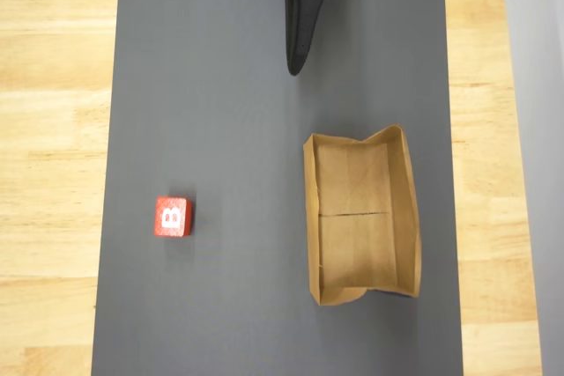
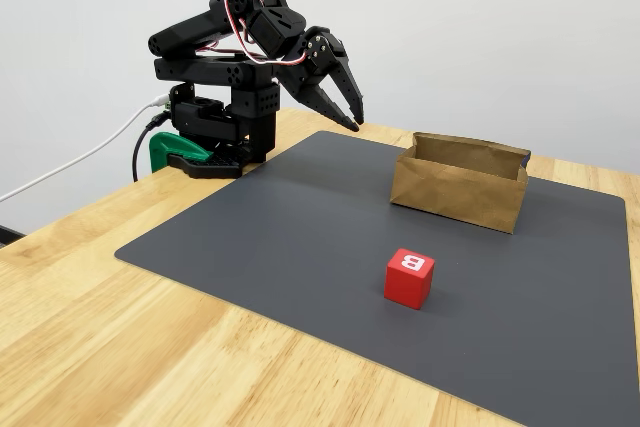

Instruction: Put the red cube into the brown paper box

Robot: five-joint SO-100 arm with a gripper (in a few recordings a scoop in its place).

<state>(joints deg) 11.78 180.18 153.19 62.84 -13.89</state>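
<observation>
The red cube (image 1: 174,217) with a white B on top lies on the dark grey mat, left of centre in the overhead view; in the fixed view the cube (image 2: 409,276) sits near the front. The brown paper box (image 1: 357,217) lies open and empty to the cube's right, its crease across the floor, and its side wall (image 2: 460,192) faces the fixed camera. My black gripper (image 1: 297,66) hangs shut with nothing in it above the mat's far edge, well away from both; its fingertips (image 2: 356,123) point down.
The grey mat (image 1: 220,85) covers most of a light wooden table (image 1: 53,129). The arm's base (image 2: 215,117) is clamped at the table's back edge with a green clamp (image 2: 172,152), and a white cable (image 2: 80,159) trails off left.
</observation>
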